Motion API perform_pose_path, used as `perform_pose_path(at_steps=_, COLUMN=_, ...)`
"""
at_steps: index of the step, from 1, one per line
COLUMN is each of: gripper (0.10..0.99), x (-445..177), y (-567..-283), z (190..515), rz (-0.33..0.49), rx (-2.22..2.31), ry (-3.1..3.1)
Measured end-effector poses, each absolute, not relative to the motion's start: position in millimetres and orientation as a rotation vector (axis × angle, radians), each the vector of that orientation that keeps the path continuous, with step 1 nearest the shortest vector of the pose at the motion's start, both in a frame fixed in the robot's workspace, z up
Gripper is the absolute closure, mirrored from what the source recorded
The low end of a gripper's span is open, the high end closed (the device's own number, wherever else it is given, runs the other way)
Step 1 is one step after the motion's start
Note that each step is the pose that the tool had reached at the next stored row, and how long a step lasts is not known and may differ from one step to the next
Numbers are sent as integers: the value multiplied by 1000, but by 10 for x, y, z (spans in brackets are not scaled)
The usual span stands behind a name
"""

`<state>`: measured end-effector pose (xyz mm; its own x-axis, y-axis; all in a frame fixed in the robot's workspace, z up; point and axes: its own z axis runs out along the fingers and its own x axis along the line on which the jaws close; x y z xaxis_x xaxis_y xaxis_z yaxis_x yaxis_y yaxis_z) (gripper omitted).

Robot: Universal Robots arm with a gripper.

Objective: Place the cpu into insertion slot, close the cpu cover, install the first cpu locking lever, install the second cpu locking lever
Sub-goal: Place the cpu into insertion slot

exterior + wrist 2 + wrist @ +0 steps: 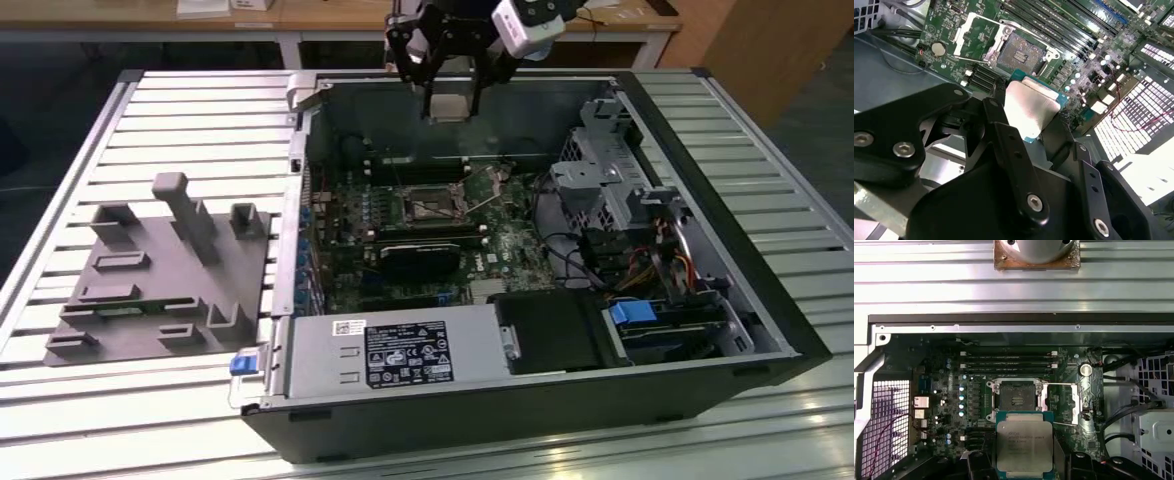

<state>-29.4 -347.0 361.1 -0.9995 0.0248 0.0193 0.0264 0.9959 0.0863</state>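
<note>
My gripper (451,92) hangs above the board in the open computer case, shut on the cpu (451,106). The cpu (1025,442) is a small square chip with a dull silver top (1029,107), held flat between the black fingers (1004,132). Well below it on the green board lies the insertion slot (1018,400), a square socket with a dark bare centre (1021,50) (430,203). The cpu cover (1064,402) is swung open beside the slot, its silvery frame (976,32) lying back on the board.
The case walls (310,150) ring the board. A drive cage (614,185) and cables stand at the exterior view's right, a power supply (387,350) at the front, and a black block (416,258) just in front of the slot. A grey fixture (160,270) sits on the slatted table.
</note>
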Motion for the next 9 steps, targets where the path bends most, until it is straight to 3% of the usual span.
perform_pose_path(at_steps=9, gripper=549, x=-296, y=-3470, z=3483, rz=-125, rx=-109, ry=-3122)
